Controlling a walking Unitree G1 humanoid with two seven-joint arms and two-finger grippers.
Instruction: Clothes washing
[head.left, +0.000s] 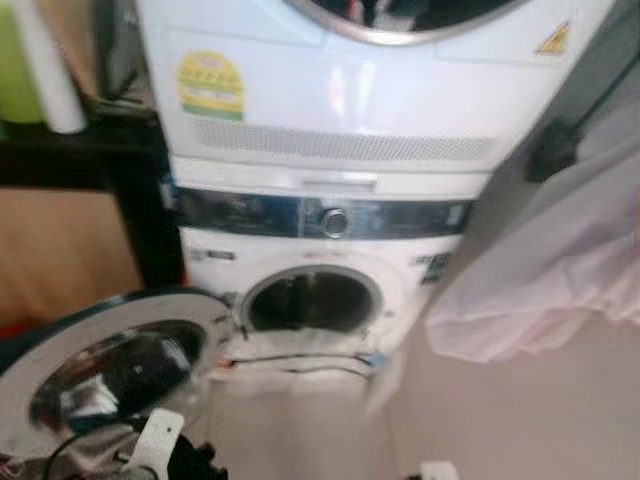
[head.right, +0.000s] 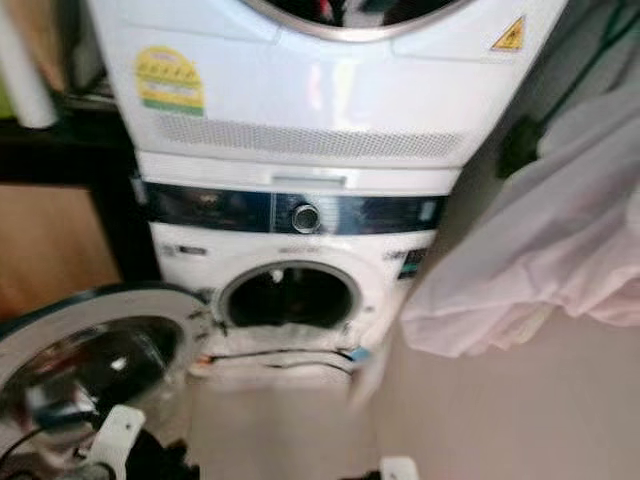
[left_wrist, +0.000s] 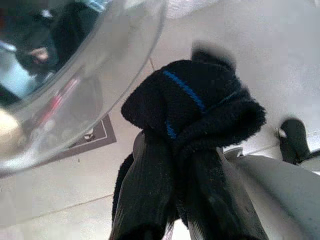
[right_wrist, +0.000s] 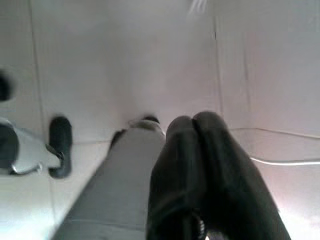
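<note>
- Right now the left gripper (left_wrist: 187, 150) has its fingers clamped on a dark sock (left_wrist: 200, 107) with a thin blue stripe, held low at the bottom left of the head view, just beside the open washer door (head.left: 110, 365).
- Lifting the sock clear of the door's rim and carrying it toward the centre of the frame looks like the step in hand; the grip seems firm, so a steady swing should do.
- Over the pale floor (right_wrist: 125, 60) the right gripper (right_wrist: 200, 165) hangs idle, its fingers pressed together with nothing between them.
- Swung wide at lower left, the door's glass bowl stands nearest the arm and is the thing most likely to be knocked.
- Further in, the washer (head.left: 315, 300) shows its round opening dark, with a pale sheet draped over its lower lip, at mid frame.
- Above it sits a dryer (head.left: 350, 90), and pale cloth (head.left: 560, 270) hangs at the right, near the path.
</note>
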